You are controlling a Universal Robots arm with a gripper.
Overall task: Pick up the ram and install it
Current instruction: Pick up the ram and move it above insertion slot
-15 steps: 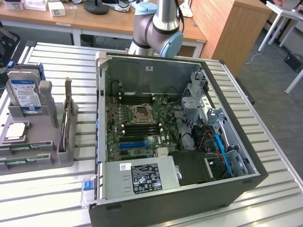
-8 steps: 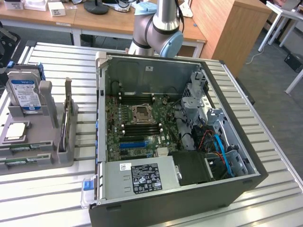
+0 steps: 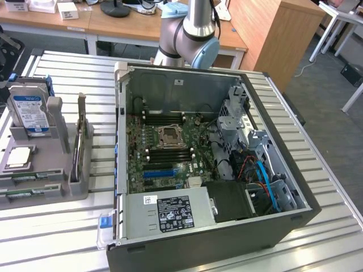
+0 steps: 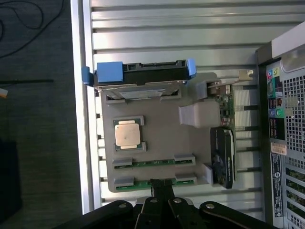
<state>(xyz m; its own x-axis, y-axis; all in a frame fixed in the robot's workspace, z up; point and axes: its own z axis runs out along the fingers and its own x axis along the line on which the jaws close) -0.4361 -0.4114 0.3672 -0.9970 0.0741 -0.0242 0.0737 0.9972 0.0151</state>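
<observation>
Your long, thin green ram stick: lying in the grey plastic tray, unpicked; black gripper above it, clenched on nothing; pick-up stage, where grasping likely needs jaws parted.

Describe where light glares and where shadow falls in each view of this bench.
Exterior view: the slatted metal table gleams in pale bands, while the open computer case is shaded inside. Wrist view: the table's edge rail glares white, the processor's lid shines, and the floor beside it is dark.
</observation>
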